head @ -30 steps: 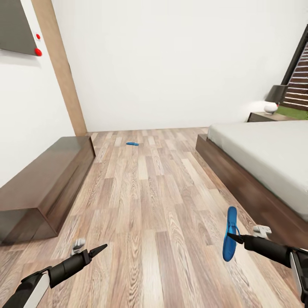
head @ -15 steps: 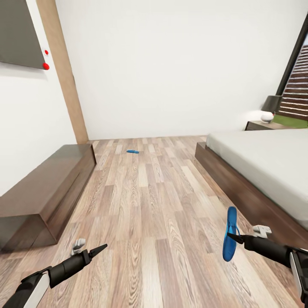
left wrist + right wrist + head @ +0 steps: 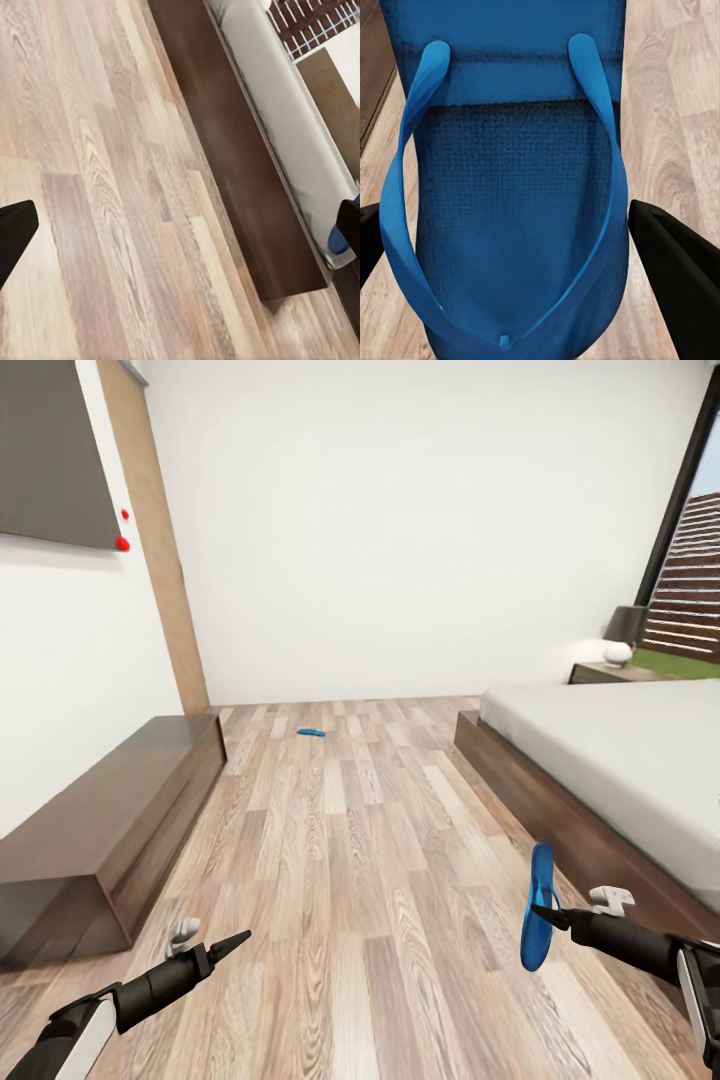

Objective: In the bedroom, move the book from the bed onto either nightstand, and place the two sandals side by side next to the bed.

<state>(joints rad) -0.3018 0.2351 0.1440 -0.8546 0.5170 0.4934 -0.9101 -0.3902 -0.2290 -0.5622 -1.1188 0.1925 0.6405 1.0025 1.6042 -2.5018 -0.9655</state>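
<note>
The bed (image 3: 620,760) is running along the right, with a nightstand (image 3: 605,672) beyond it. The right claw (image 3: 545,912) is pinching one sandal (image 3: 538,908) upright above the floor (image 3: 350,840). The other sandal (image 3: 311,732) is lying far off near the wall, so fetching it probably comes next. The left claw (image 3: 238,940) is empty, its fingers spread wide. The camera has tilted up since earlier.
</note>
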